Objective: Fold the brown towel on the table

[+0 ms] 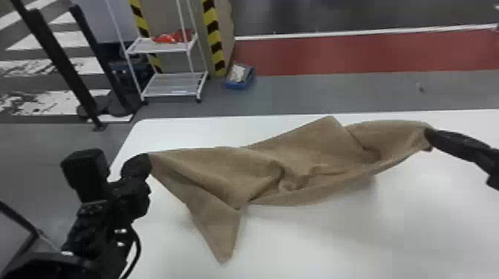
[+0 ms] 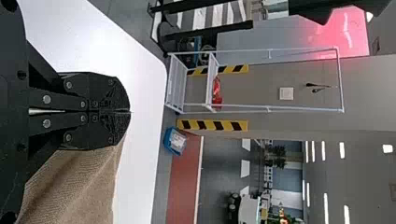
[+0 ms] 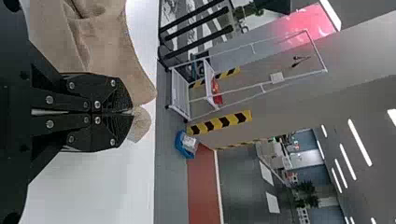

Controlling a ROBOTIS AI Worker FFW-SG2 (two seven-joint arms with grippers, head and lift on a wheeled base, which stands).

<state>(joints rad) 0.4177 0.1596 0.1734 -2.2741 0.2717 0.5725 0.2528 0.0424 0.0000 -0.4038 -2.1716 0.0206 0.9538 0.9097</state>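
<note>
In the head view, we find the brown cloth towel (image 1: pixel 304 152) stretched loosely across the white table (image 1: pixel 427 230), between the black left gripper (image 1: pixel 144 166) and the black right gripper (image 1: pixel 429 138). We note bunched folds about its middle, a pointed corner extending towards the near side beside the left gripper, and shadow on the tabletop along the near edge. Behind the table stand a white metal-framed shelf cart (image 1: pixel 172 89), with a red item (image 1: pixel 169 38) on its upper shelf, and a blue bin (image 1: pixel 237 84) on the floor. In the left wrist view, we record the left gripper (image 2: pixel 130 112) closed, its two flat fingers together at the tips; read with the head view, it has hold of the towel's left end. In the right wrist view, we record the right gripper (image 3: pixel 132 112) closed on the towel's other end, with a small flap of cloth protruding past the fingertips.
</note>
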